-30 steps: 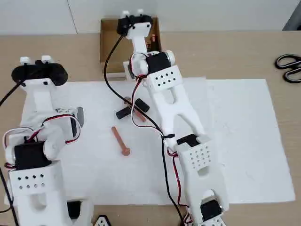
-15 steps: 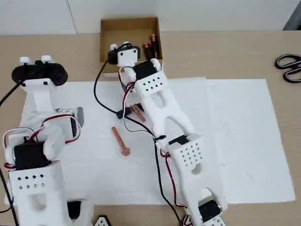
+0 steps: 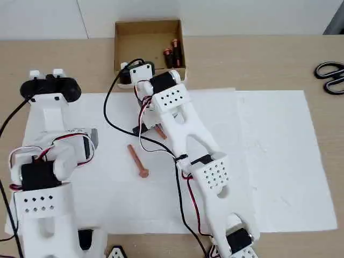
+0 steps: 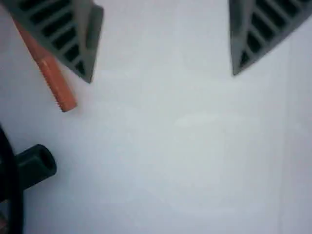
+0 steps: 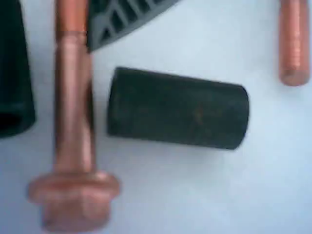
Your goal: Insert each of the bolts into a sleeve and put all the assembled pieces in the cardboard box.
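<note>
Your right gripper [image 3: 141, 97] has left the cardboard box [image 3: 148, 22] at twelve o'clock, likely to fetch a sleeve [image 5: 178, 108]; I cannot tell its grip. Left gripper [image 4: 162, 73] hangs spread.

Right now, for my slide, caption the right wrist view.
Black sleeve lying on white paper beside a flanged copper bolt, unassembled.

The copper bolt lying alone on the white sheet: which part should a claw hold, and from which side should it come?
Probably the mid-shank of the bolt, from above, closing across its length. It lies flat on the white sheet, bare on both sides; the flanged head is wider, and the tip should stay free for a sleeve.
</note>
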